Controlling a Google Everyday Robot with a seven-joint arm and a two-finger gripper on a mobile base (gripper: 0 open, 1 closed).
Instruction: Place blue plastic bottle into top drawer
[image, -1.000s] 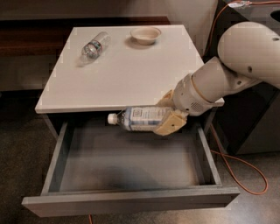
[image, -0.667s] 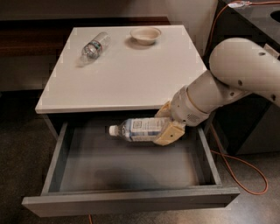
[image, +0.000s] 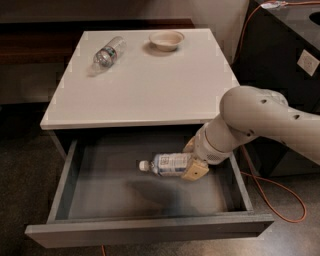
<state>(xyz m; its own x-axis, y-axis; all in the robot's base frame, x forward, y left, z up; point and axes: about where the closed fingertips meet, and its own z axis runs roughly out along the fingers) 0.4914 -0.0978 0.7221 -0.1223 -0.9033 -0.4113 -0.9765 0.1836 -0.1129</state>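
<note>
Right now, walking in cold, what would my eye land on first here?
The big white robot arm reaching in from the right, its gripper shut on a blue plastic bottle held sideways, cap to the left, inside the open top drawer. Next, the white cabinet top, where a slimmer clear bottle lies on its side at the back left and a small pale bowl sits near the back edge.

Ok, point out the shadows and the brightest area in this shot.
Camera view: the bottle, gripped by the claw above the floor of the open drawer, throws a soft shadow there; the drawer's back lies dark under the top, which is the brightest surface.
</note>
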